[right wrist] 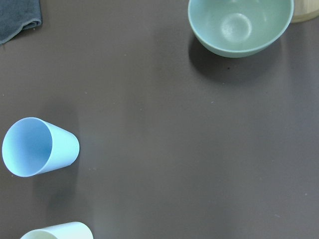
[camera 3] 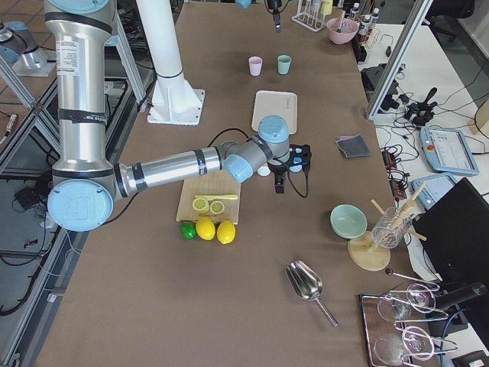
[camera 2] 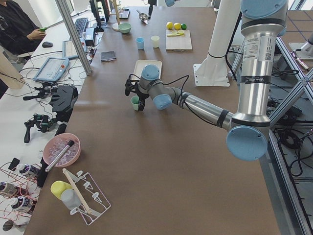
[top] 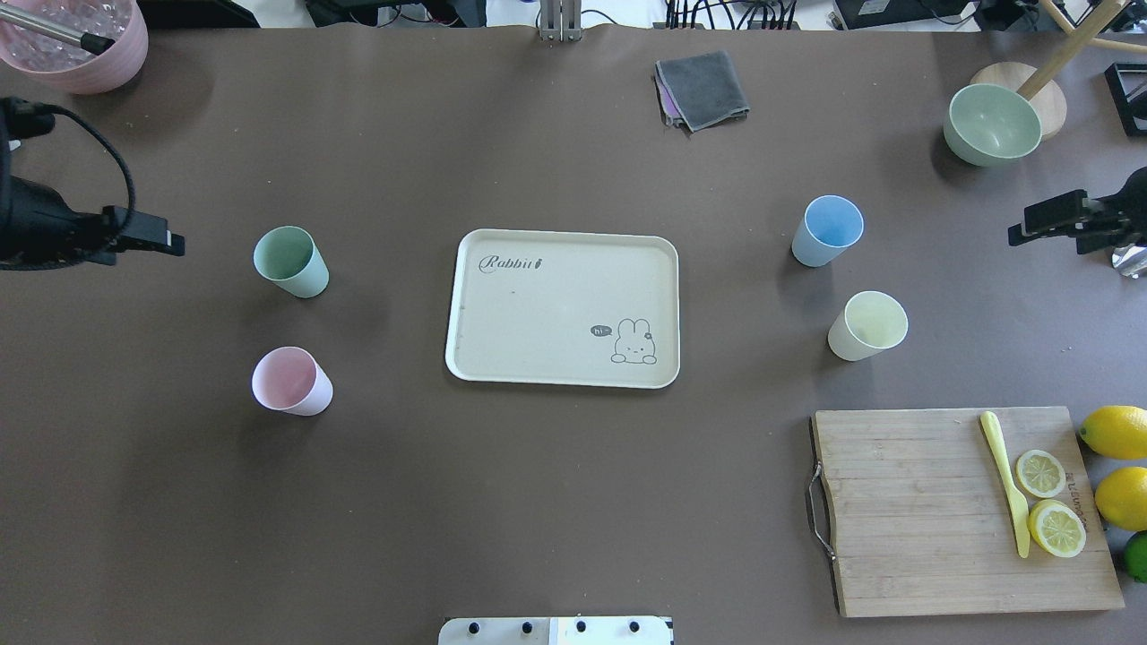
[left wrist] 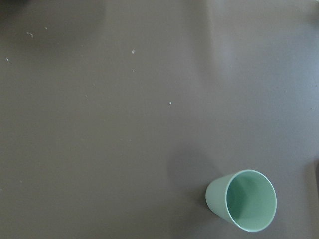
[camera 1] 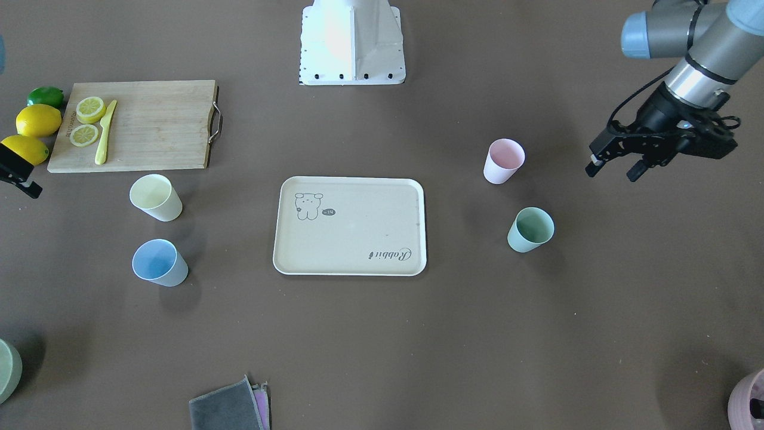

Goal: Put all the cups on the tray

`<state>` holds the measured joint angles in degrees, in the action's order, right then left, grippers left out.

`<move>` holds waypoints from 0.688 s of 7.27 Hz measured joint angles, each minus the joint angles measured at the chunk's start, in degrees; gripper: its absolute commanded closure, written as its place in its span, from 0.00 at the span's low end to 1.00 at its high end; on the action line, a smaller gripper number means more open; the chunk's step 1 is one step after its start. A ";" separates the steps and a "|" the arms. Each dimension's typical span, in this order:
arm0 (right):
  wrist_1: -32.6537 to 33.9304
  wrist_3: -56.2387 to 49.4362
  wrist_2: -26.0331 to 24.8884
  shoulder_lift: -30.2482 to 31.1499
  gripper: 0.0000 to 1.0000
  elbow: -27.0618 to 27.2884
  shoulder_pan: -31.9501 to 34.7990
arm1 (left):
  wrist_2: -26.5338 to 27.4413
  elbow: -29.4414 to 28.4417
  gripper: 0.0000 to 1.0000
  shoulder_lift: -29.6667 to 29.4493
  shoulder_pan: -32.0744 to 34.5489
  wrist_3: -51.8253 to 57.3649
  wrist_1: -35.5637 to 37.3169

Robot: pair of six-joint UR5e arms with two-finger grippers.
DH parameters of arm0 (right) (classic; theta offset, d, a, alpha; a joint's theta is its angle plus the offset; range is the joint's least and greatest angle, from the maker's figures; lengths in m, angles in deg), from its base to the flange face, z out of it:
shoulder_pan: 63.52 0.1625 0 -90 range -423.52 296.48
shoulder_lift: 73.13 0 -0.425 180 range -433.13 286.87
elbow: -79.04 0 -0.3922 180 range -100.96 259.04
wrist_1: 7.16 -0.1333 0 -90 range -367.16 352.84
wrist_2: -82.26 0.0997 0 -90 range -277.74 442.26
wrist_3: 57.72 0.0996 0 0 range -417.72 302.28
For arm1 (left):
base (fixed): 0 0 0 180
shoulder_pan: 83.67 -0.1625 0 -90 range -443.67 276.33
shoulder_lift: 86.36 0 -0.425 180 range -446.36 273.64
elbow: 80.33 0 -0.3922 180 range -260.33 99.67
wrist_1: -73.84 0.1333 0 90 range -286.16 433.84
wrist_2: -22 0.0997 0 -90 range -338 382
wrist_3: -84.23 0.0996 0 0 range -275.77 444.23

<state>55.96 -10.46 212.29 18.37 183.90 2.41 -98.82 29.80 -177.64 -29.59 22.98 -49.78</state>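
The brown worktop carries the tray midway between both tools, well apart from each. The left tool hangs spread wide and holds nothing. The mint green cup and pink cup stand near it, on its tray side. The right tool is spread wide too. The light blue cup and pale yellow cup stand near it, likewise on its tray side.

Counter: brown sheet covering, matt and smooth.
Mint cup, pink cup, blue cup, yellow cup: plastic-looking, matt, smooth walls.
Tray: cream, matt, smooth, with printed markings.
Cutting board: bare wood, grain visible; metal handle.
Knife: yellow-green plastic, slight sheen.
Cloth: grey, soft fabric, folded.
Bowl: pale green, smooth, low sheen.
Lemons: glossy skin.
Left arm: brushed metal tube, grey-blue caps.
Left end effector: black, matt.
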 measured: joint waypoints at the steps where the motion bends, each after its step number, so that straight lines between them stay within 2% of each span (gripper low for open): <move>1: -0.13 2.25 -1.78 -0.25 0.00 0.48 -2.56 | 3.96 1.68 0.03 0.05 -5.52 -3.88 0.03; 3: 0.01 3.67 -3.24 -1.80 0.00 0.51 -6.38 | 7.88 3.96 0.03 0.05 -11.38 -8.75 0.03; 5: 0.31 3.94 -7.07 -4.35 0.00 -0.76 -11.99 | 8.12 4.66 0.03 0.12 -11.74 -9.40 0.02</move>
<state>56.27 -6.52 205.22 14.02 183.15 -9.58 -90.70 34.46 -177.52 -41.33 13.58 -49.77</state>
